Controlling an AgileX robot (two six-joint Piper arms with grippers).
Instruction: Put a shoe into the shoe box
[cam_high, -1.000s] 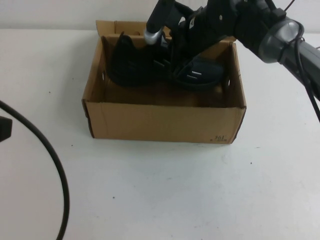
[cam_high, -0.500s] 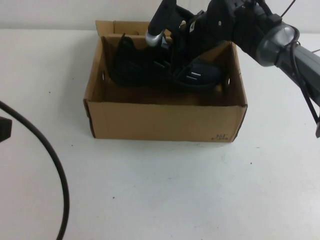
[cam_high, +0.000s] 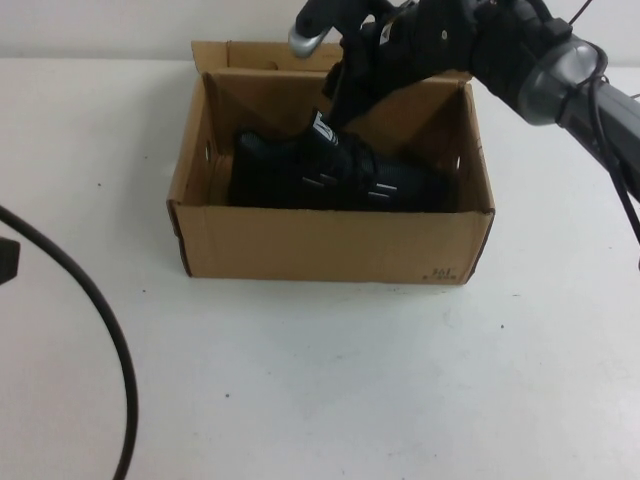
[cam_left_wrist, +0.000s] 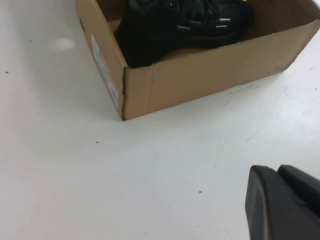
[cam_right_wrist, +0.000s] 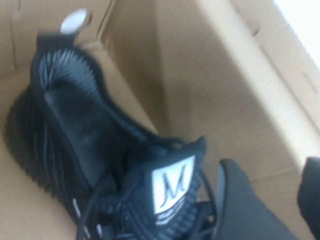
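1. Since the shoe (cam_high: 335, 178) lies flat inside the shoe box (cam_high: 330, 245), just below the right gripper (cam_high: 335, 100), its fingers look apart and hold nothing.
2. Next, I think it needs to lift straight up.
3. The left gripper (cam_left_wrist: 282, 202) waits far away; its fingers are shut on nothing.

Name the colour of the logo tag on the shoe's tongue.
White with a dark letter, clearest in the right wrist view: logo tag.
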